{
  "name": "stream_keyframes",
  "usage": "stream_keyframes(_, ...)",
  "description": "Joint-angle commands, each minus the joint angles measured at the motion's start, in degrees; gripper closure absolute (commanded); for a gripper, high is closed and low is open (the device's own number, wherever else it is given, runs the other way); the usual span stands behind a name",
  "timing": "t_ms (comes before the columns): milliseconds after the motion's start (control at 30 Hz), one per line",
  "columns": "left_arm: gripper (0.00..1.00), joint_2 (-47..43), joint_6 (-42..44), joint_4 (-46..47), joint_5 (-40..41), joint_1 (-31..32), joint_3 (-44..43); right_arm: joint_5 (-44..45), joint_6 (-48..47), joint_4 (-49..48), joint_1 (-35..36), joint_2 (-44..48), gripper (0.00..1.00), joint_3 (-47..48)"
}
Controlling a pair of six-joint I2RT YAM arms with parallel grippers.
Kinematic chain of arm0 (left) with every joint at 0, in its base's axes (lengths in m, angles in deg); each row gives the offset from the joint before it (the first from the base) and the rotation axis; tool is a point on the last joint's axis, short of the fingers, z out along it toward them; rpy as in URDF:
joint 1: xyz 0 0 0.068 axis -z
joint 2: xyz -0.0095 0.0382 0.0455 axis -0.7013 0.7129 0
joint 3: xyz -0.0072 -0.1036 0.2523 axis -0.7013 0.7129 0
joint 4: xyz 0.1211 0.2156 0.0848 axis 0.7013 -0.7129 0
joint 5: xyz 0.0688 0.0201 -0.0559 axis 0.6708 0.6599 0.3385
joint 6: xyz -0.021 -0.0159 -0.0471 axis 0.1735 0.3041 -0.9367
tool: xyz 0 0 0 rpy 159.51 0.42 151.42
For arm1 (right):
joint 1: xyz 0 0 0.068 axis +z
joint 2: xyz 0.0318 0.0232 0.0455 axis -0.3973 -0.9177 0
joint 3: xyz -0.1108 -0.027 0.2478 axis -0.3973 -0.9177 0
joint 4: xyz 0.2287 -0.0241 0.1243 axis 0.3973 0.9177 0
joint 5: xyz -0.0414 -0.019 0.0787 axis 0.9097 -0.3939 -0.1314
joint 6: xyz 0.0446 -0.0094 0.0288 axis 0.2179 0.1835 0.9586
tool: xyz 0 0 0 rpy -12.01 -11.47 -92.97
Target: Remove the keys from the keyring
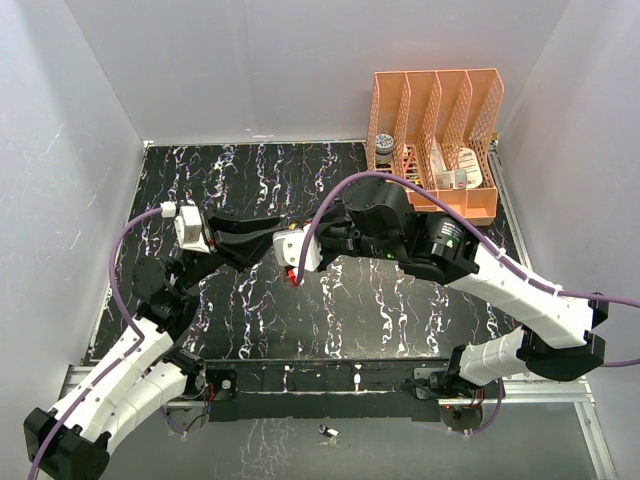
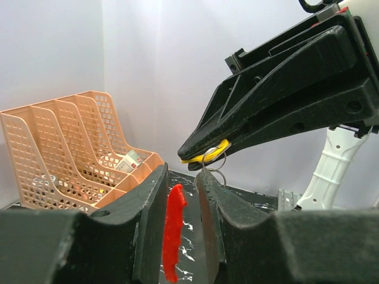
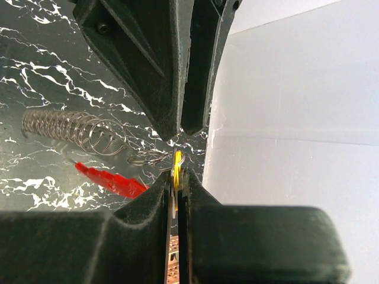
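Observation:
My right gripper [image 3: 177, 174] is shut on the yellow key [image 3: 177, 161], held edge-on between its pads; the left wrist view shows that key [image 2: 207, 152] in the gripper's tips [image 2: 195, 155]. The keyring [image 3: 148, 158], thin wire loops, hangs from the yellow key with a coil spring [image 3: 68, 127] trailing from it. The red key [image 3: 109, 180] dangles below the ring [image 2: 213, 168], and appears between my left fingers [image 2: 173, 231]. My left gripper [image 2: 180, 171] stands narrowly open just under the right gripper, its right fingertip touching the ring. In the top view both grippers meet mid-table above the red key [image 1: 293, 278].
An orange slotted file rack [image 1: 435, 140] with small items stands at the back right, also in the left wrist view [image 2: 65, 160]. White walls close in the black marbled table [image 1: 400, 320]. A small metal piece [image 1: 327, 432] lies in front of the near rail.

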Motion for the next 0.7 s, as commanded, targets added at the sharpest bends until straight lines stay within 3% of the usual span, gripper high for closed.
stream_keyframes(0,0.74,0.8,-2.4,5.3,-2.3,-0.1,-0.4,0.6,-0.4,-5.3,0.2,1.7,1.0,0.3)
stream_keyframes(667,0.75,2.0,-4.4,8.0,-4.4,-0.1,1.0,0.8,-0.5,-5.9,0.3,1.1,1.0,0.6)
